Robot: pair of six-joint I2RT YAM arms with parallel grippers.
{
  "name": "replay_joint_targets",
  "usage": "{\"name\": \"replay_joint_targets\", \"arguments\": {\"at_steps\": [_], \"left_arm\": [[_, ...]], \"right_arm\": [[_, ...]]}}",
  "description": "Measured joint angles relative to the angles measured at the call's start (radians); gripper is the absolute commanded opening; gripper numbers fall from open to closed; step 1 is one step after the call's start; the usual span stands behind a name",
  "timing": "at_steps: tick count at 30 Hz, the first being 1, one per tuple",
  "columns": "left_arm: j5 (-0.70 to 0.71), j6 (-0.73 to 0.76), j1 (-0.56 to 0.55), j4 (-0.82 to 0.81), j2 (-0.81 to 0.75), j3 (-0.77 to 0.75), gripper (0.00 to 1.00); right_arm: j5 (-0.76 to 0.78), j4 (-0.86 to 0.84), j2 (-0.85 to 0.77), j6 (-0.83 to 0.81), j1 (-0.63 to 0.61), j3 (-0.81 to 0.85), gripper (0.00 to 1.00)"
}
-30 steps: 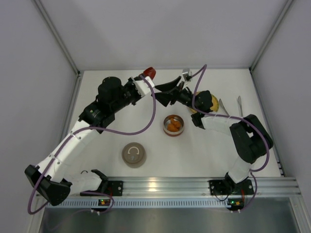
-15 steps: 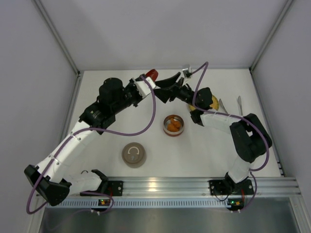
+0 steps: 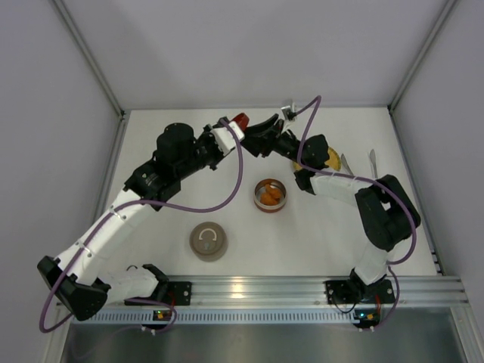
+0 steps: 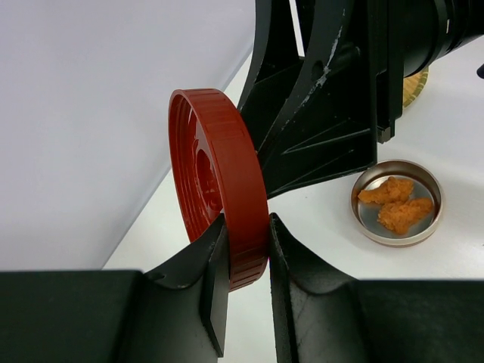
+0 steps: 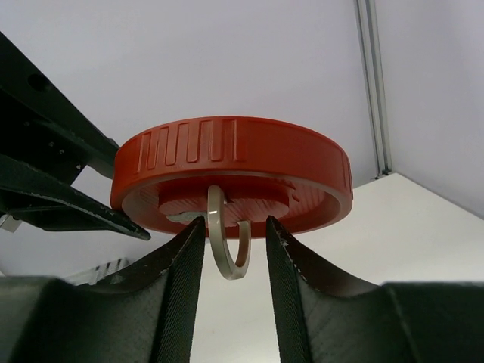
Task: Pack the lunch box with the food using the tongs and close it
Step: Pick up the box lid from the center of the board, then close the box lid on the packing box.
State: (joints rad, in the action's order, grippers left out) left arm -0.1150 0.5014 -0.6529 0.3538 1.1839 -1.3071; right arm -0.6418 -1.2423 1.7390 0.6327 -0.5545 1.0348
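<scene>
Though overhead hides it, loop [image 5: 215,227] under red lid [image 5: 231,151], right wrist

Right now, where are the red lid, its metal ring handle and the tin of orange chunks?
red lid [image 4: 238,197], left wrist view, ribbed outer rim.
metal ring handle [image 5: 215,234], right wrist view, left side of the loop.
tin of orange chunks [image 4: 395,242], left wrist view, near rim.

Robotics lab cell: plain grey panels [image 3: 249,53] beyond the left gripper [image 3: 233,125] and right gripper [image 3: 254,133], white tabletop [image 3: 318,234] below them, aluminium mounting rail [image 3: 265,288] well to the near side of them.
</scene>
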Motion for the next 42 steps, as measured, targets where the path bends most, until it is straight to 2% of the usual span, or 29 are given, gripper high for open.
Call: {"name": "replay_joint_targets", "arguments": {"at_steps": [3, 4, 6, 11, 12, 13, 14, 15, 16, 19, 22, 26, 29, 31, 34, 37, 42], "left_arm": [[-0.001, -0.011, 0.000, 0.002, -0.003, 0.000, 0.00], [0.000, -0.014, 0.000, 0.002, -0.005, 0.000, 0.00], [0.000, -0.022, 0.000, 0.002, -0.006, 0.000, 0.00], [0.000, -0.037, -0.001, 0.005, -0.011, 0.000, 0.00], [0.000, -0.040, -0.001, 0.005, -0.011, 0.000, 0.03], [0.000, -0.043, -0.002, 0.005, -0.011, 0.000, 0.18], [0.000, -0.047, -0.002, 0.008, -0.011, 0.000, 0.37], [0.001, -0.050, -0.003, 0.010, -0.011, 0.000, 0.80], [0.005, -0.050, -0.004, 0.007, -0.011, 0.000, 0.98], [0.043, -0.064, -0.005, 0.006, -0.019, 0.000, 0.98], [0.101, -0.084, 0.004, 0.013, -0.034, -0.005, 0.98], [0.137, -0.141, 0.066, 0.061, -0.053, -0.057, 0.98], [0.149, -0.206, 0.157, 0.124, -0.052, -0.126, 0.98], [0.124, -0.248, 0.277, 0.168, -0.048, -0.158, 0.98], [0.079, -0.307, 0.412, 0.239, -0.031, -0.165, 0.98], [0.031, -0.354, 0.477, 0.308, 0.002, -0.147, 0.98], [-0.058, -0.399, 0.569, 0.360, 0.010, -0.026, 0.98]], "right_arm": [[-0.005, 0.000, 0.000, -0.004, 0.000, 0.000, 0.22], [-0.007, 0.000, 0.000, -0.003, 0.000, 0.000, 0.12], [-0.023, -0.003, 0.000, -0.004, 0.000, 0.000, 0.01], [-0.043, -0.005, -0.002, -0.013, -0.008, -0.001, 0.00], [-0.045, -0.005, -0.002, -0.012, -0.008, -0.002, 0.00], [-0.044, -0.005, -0.005, -0.012, -0.008, -0.007, 0.00], [-0.044, -0.006, -0.008, -0.012, -0.008, -0.014, 0.00], [-0.045, -0.006, -0.015, -0.012, -0.008, -0.023, 0.00], [-0.051, -0.003, -0.023, -0.007, -0.007, -0.034, 0.00], [-0.078, 0.006, -0.056, -0.003, 0.002, -0.053, 0.00], [-0.111, 0.196, -0.148, -0.065, 0.030, -0.051, 0.00], [-0.115, 0.703, -0.293, -0.302, 0.063, 0.054, 0.00], [-0.077, 1.111, -0.332, -0.524, 0.065, 0.212, 0.00], [-0.043, 1.345, -0.330, -0.641, 0.067, 0.315, 0.00], [-0.003, 1.650, -0.306, -0.760, 0.080, 0.441, 0.00], [0.034, 1.888, -0.240, -0.821, 0.093, 0.553, 0.00], [0.145, 2.235, -0.078, -0.909, 0.097, 0.691, 0.00]]}}
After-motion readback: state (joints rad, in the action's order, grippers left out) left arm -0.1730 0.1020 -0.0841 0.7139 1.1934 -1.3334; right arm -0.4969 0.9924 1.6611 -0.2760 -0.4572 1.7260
